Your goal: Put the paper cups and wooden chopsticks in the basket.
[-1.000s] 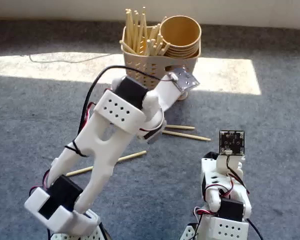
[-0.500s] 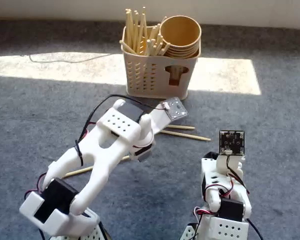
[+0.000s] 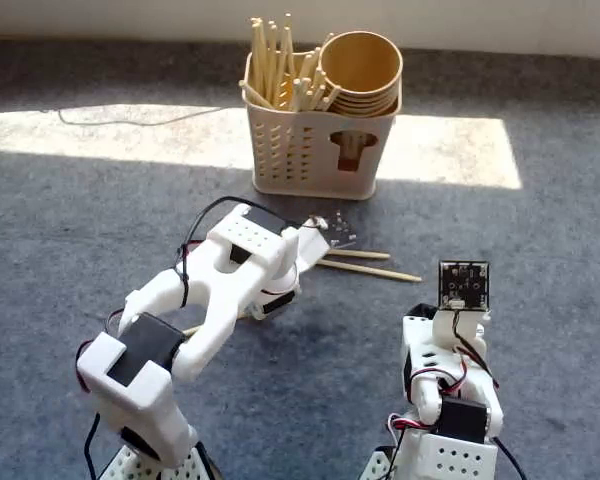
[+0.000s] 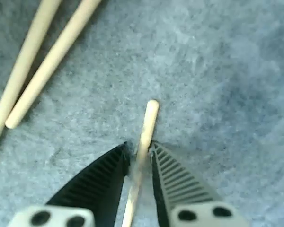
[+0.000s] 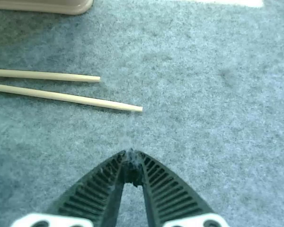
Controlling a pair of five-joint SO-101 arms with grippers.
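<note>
High view looks down on a grey carpet (image 3: 540,250) where the basket (image 3: 315,160) stands, holding stacked paper cups (image 3: 362,65) and upright chopsticks (image 3: 273,60). The left gripper (image 4: 139,150) is pinched narrowly on a loose chopstick (image 4: 148,123), near two others (image 3: 375,270) lying flat. The right gripper (image 5: 131,163) is closed tip to tip, holding nothing.

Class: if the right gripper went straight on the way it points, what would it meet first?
Probably the grey carpet just ahead; the nearer chopstick ends close to that line, though depth is unclear.
</note>
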